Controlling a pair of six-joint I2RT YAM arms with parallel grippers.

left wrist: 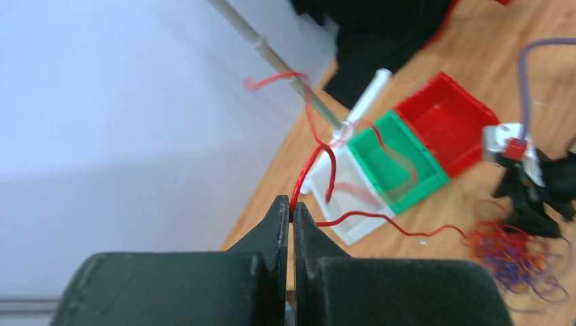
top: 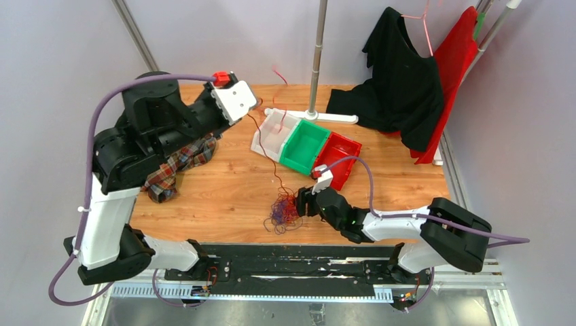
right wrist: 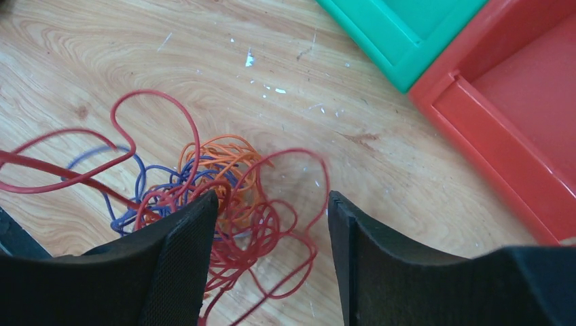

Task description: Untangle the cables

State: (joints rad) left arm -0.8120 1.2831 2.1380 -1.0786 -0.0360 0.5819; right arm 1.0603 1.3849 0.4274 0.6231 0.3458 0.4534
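Red strand (left wrist: 299,180) alone stretched free, pinched in the clenched left gripper (left wrist: 292,207), while the open right gripper (right wrist: 272,204) straddled the cables (right wrist: 224,183), mostly tangled.

Thin red, orange and purple cables (top: 284,212), tangled clump, one red strand stretching up and away

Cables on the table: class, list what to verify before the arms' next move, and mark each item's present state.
1. Grip: left pincer shut on the red cable: ok.
2. Red cable pulled free of the cable clump: not ok, it runs into it.
3. Right pincer open above the cable clump: ok.
4. Cable clump apart from the green bin: ok.
5. Right fingers touching cables: cannot tell.
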